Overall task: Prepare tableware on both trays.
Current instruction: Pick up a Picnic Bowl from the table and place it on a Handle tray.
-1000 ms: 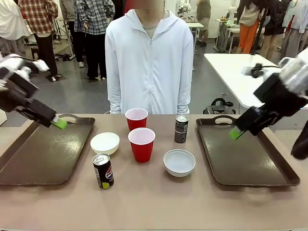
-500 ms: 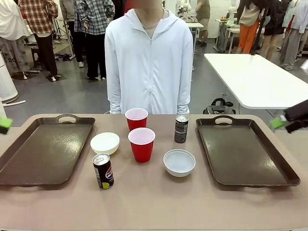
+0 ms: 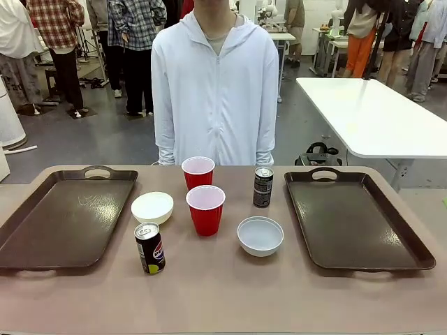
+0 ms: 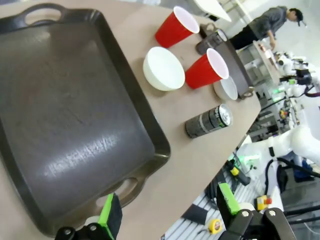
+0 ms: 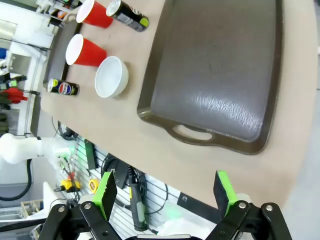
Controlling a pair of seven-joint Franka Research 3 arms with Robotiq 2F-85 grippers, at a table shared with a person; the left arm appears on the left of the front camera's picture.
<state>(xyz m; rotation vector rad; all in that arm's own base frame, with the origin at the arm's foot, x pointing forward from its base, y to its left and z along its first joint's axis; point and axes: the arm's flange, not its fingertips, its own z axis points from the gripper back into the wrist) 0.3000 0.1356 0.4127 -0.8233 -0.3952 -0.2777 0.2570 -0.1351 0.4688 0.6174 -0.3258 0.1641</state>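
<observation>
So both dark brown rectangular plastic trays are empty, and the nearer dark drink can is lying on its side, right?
Not lying: the front view shows the nearer dark drink can standing upright on the table. The left dark brown rectangular plastic tray and the right tray are indeed empty.

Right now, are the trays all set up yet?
Nothing is done yet: the left tray and right tray are bare. Nothing is in hand; the left gripper and right gripper are open. The cups, bowls and cans wait on the table between the trays.
</observation>
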